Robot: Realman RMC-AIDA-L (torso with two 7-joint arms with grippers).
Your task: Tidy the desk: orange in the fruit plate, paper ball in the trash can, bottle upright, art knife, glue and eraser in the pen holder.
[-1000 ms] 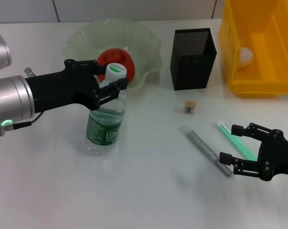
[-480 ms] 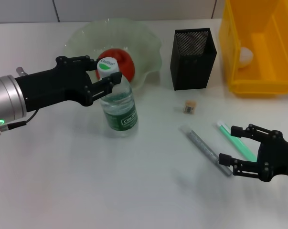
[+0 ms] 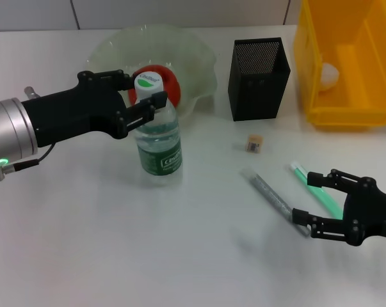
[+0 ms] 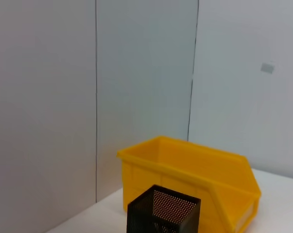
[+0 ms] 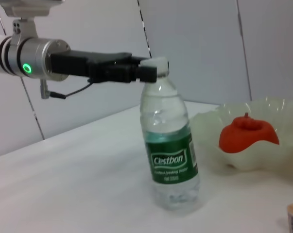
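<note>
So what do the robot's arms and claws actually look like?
The left claw is matte black with angular, bolted fingers on a silver cylindrical wrist that carries a glowing green light and a thin black cable. The right claw is the same black, skeletal design.

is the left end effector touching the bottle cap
Touching: the right wrist view shows the left end effector closed against the bottle at its white cap.
</note>
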